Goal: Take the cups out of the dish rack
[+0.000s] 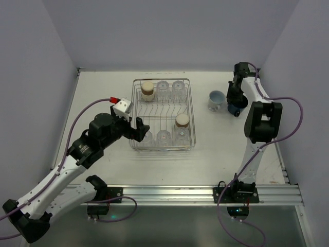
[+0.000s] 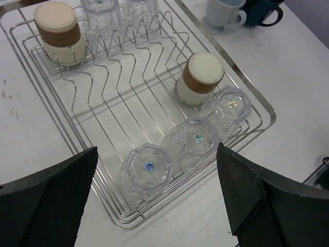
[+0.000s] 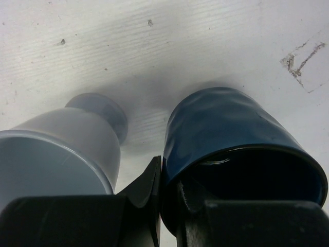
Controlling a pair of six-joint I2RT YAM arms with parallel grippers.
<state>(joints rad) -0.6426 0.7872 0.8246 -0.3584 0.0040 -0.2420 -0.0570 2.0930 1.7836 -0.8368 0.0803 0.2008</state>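
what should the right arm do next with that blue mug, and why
Probably open the right gripper and lift clear. Its jaws pinch the rim of the dark blue mug, which looks to be standing upright on the table beside the pale cup, outside the dish rack. Whether its base fully touches is hard to tell.

Mid-frame on the table (image 1: 103, 92), the dish rack (image 1: 159, 114) holds three glasses (image 1: 163, 138) along its lower edge, a cup (image 1: 181, 122) just above the rightmost one, and another cup (image 1: 147, 90) and two glasses (image 1: 163, 88) along its upper edge, while to its right stand a mug (image 1: 215, 100) and a second mug (image 3: 234, 128) side by side.
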